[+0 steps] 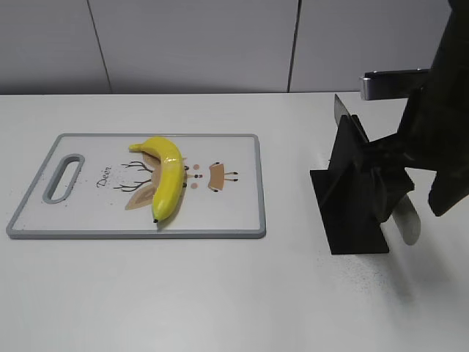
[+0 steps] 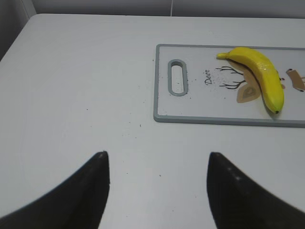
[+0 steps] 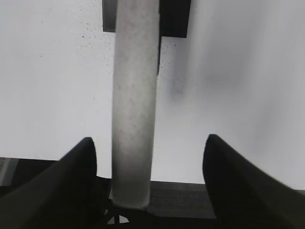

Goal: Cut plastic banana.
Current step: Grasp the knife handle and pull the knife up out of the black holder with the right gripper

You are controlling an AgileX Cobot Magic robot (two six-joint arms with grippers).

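Observation:
The plastic banana [image 1: 167,176] is glossy yellow with dark tips and lies on the grey-rimmed cutting board [image 1: 242,213]. It also shows in the left wrist view [image 2: 262,76], on the board [image 2: 190,117]. My left gripper [image 2: 157,155] is open and empty over bare table, to the left of the board. A knife sits slanted in a black stand [image 1: 352,213], with its silver handle [image 1: 407,220] pointing lower right. My right gripper [image 1: 440,187] is open around that handle [image 3: 133,109]. The handle lies nearer its left jaw [image 3: 148,139].
The white table [image 1: 183,293] runs to a grey panelled wall behind. The stand [image 3: 174,19] stands right of the board, with a gap of bare table between them. A silver bar [image 1: 392,82] juts from my right arm above the stand.

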